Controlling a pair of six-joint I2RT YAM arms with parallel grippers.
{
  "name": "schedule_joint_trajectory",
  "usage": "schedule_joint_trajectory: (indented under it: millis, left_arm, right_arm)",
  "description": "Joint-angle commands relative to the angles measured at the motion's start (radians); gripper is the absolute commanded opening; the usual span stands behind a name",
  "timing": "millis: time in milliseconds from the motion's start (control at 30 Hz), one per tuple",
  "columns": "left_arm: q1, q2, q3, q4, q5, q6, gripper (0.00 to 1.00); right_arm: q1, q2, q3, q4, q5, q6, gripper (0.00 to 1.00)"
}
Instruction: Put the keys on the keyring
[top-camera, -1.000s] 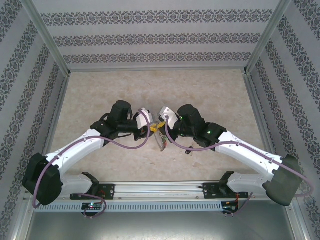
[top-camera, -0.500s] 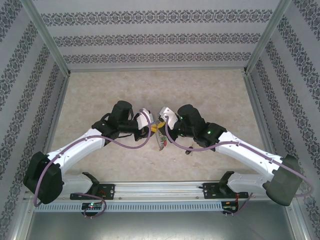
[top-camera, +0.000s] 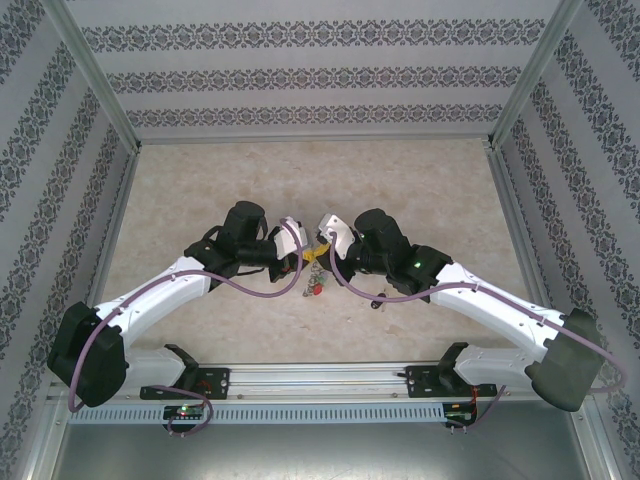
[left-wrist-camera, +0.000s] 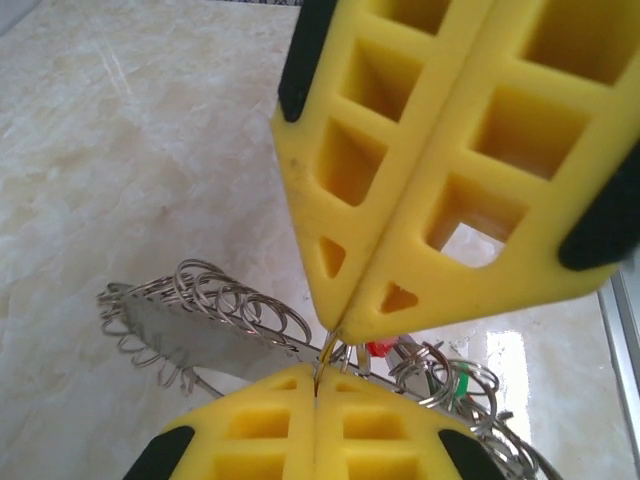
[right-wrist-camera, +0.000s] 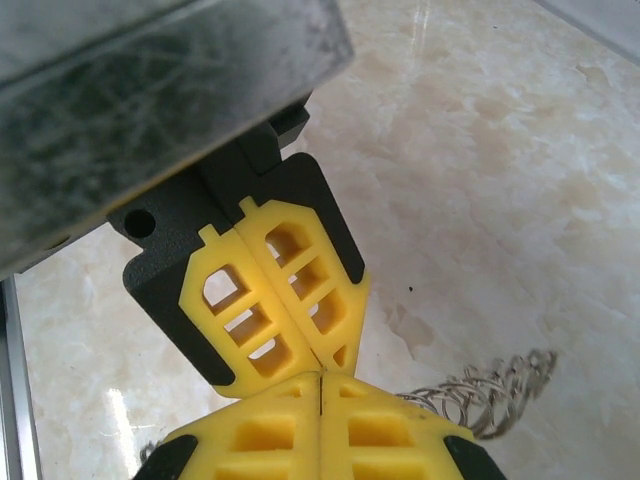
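my left gripper (left-wrist-camera: 315, 385) and right gripper (left-wrist-camera: 338, 322) both closed, tips meeting at the keyring (left-wrist-camera: 215, 300), can't tell which holds it; light, springy, slippery wire, i'd pinch between coils

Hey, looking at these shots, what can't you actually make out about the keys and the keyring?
Red key: left wrist view, right end effector's fingers cover all but a sliver; threaded or not, unclear.
Keyring: which shut end effector pinches it is hidden where the fingertips meet, both wrist views.
Small dark object on the table: top view, too small to identify.
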Motion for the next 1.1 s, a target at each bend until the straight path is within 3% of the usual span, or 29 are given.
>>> schedule_joint_trajectory:
  millis: [0,133,367,767,1067]
  left_arm:
    - [-0.017,0.001,0.018,0.030,0.023,0.014,0.00]
    - [-0.017,-0.005,-0.002,0.043,0.019,0.005,0.00]
    - [-0.018,-0.004,-0.118,0.230,-0.015,-0.081,0.00]
    - [-0.019,0.040,-0.246,0.414,-0.036,-0.142,0.00]
    - [-0.022,0.080,-0.280,0.468,-0.063,-0.152,0.00]
  right_arm:
    - [0.015,-0.005,0.022,0.049,-0.012,0.010,0.00]
    - [0.006,-0.012,0.007,0.041,0.023,0.025,0.00]
    - [-0.018,-0.010,-0.065,0.075,0.030,0.075,0.00]
    - [-0.046,0.061,-0.125,0.146,0.050,0.147,0.00]
    - [-0.054,0.088,-0.133,0.188,0.018,0.166,0.00]
